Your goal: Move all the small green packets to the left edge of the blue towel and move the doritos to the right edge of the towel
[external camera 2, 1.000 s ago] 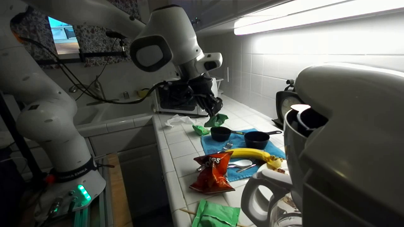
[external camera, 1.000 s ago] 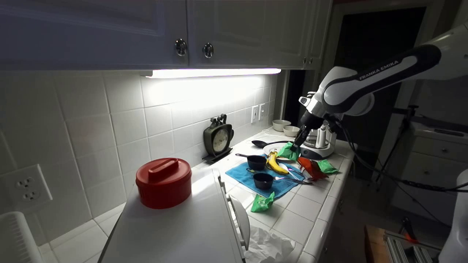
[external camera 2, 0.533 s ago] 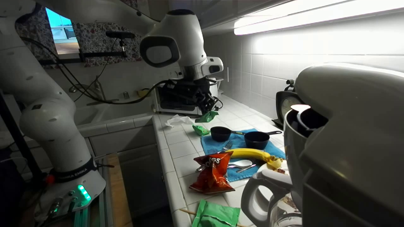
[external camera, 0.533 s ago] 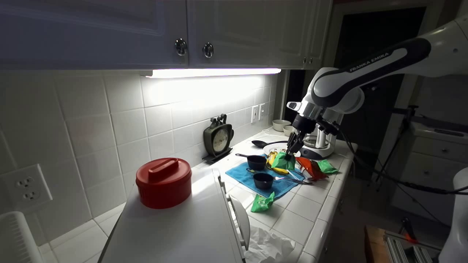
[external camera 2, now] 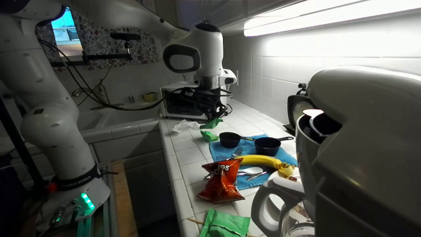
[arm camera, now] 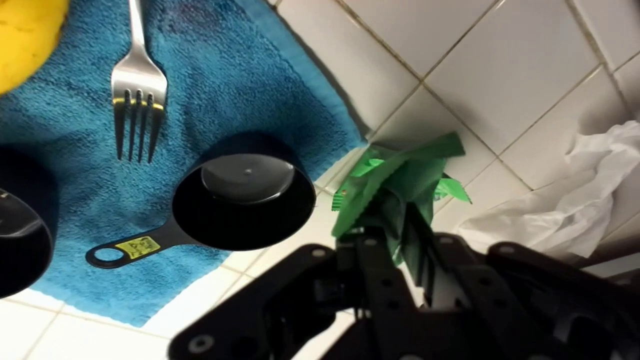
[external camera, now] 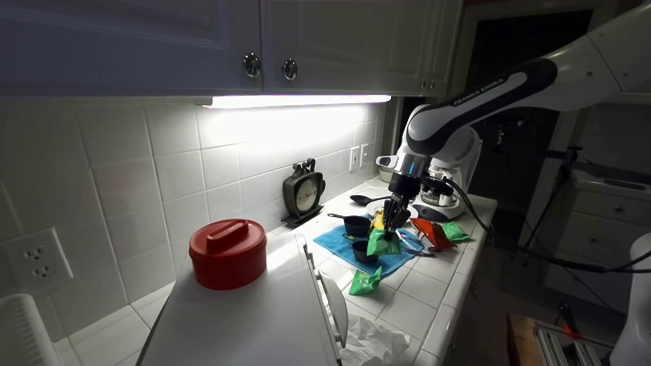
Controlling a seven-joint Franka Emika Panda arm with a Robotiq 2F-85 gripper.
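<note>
My gripper (external camera: 390, 230) is shut on a small green packet (external camera: 381, 243) and holds it above the counter; both also show in an exterior view, gripper (external camera 2: 213, 118), packet (external camera 2: 211, 124). In the wrist view the held packet (arm camera: 410, 175) hangs from the fingers (arm camera: 395, 220) and partly hides a second green packet (arm camera: 450, 188) lying below. That second packet (external camera: 365, 282) lies on the tiles just off the corner of the blue towel (external camera: 330, 242). A third green packet (external camera 2: 227, 223) lies beyond the red doritos bag (external camera 2: 221, 181), which sits at the towel's opposite end.
Two black measuring cups (external camera 2: 230, 140) (external camera 2: 267, 145), a banana (external camera 2: 260, 160), a fork (arm camera: 137, 82) and a white spoon (external camera 2: 251, 170) lie on the towel. Crumpled white paper (external camera: 374, 338) lies near the second packet. A coffee maker (external camera: 440, 208) and a plate (external camera: 376, 207) stand farther along.
My gripper has carried the held green packet across the towel, away from the coffee maker and toward the packet lying on the tiles. The other things have not moved.
</note>
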